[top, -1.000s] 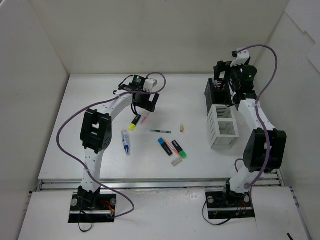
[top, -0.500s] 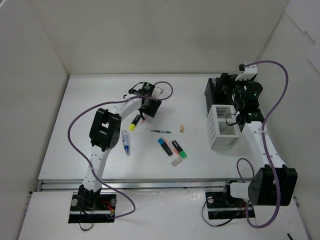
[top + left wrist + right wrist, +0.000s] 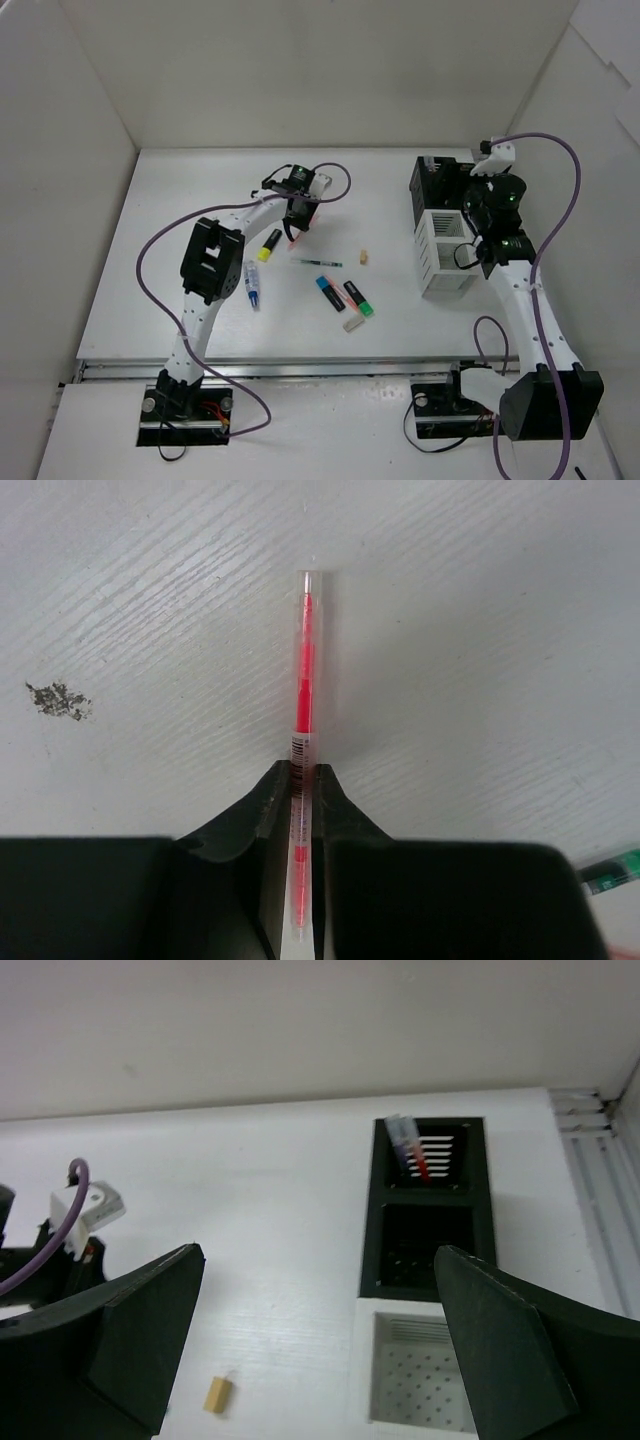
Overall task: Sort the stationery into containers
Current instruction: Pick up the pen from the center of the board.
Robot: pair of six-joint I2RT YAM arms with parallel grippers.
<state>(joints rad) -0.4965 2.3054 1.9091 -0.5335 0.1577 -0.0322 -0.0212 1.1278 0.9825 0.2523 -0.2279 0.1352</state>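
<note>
Left gripper (image 3: pixel 300 780) was clamped right down on the red pen (image 3: pixel 305 670), jaws pinching the clear barrel at its labelled middle, so the length poked out both ahead of and behind the fingers. Whether the pen lay on the surface or hung just off it, I could not tell. From above it sat left of centre, well apart from the black box (image 3: pixel 420 185) and the white box (image 3: pixel 428 255) over on the right. It looked light, stiff and thin, a smooth round plastic tube, so probably slippery and apt to swivel between the pads. With the hold so near the middle neither tip should droop or swing much, and the grip would likely carry it steadily. Right gripper (image 3: pixel 318 1290) hung wide with nothing in it, looking down on the boxes, where another pen (image 3: pixel 408 1145) leaned in the black box's far compartment. The yellow highlighter (image 3: pixel 270 244) lay just beside the action.
</note>
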